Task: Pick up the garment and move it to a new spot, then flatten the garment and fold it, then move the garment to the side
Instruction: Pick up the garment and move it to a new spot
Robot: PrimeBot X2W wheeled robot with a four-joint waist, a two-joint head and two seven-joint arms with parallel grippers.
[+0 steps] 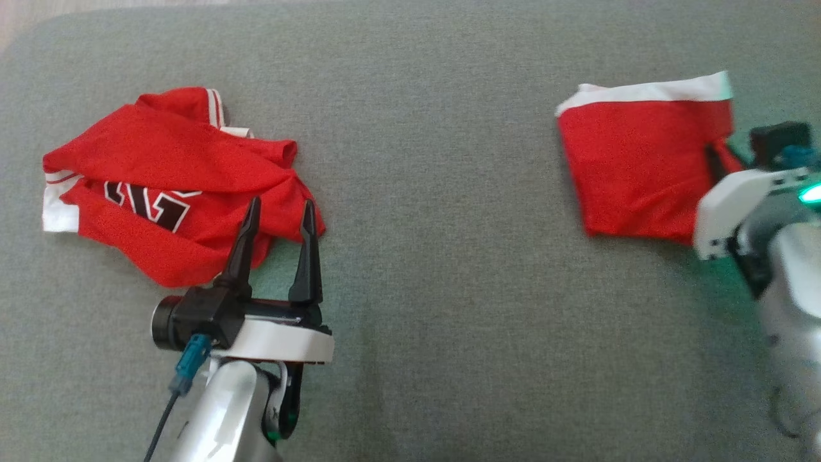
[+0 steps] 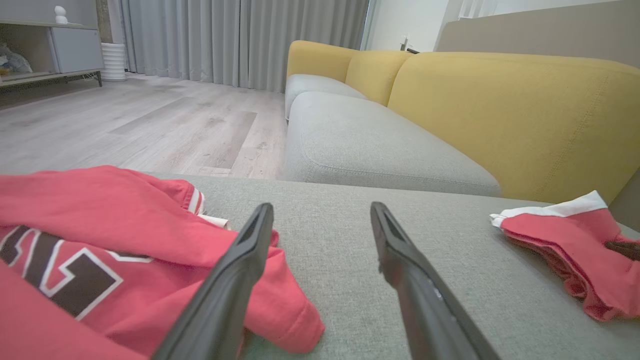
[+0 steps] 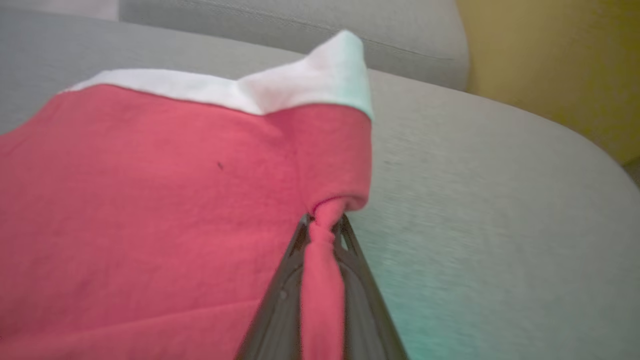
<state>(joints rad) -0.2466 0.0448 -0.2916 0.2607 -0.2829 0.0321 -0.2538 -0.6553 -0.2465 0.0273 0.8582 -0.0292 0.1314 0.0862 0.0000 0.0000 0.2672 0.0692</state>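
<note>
A folded red garment (image 1: 635,167) with a white band lies at the right of the grey cushion (image 1: 449,192). My right gripper (image 1: 718,160) is shut on its right edge. In the right wrist view a pinch of red cloth is bunched between the fingers of the right gripper (image 3: 322,222), and the garment (image 3: 150,200) spreads to the left. A crumpled red jersey (image 1: 160,167) with dark numerals lies at the left. My left gripper (image 1: 282,202) stands open at the jersey's right edge, holding nothing. In the left wrist view the left gripper (image 2: 321,206) has the jersey (image 2: 100,220) at its left and the folded garment (image 2: 565,235) far right.
The cushion's far edge drops to a wooden floor (image 2: 150,115). A grey sofa seat (image 2: 375,150) with a yellow backrest (image 2: 500,110) stands beyond it. Bare grey fabric lies between the two red pieces. Curtains and a low cabinet (image 2: 50,45) stand far back.
</note>
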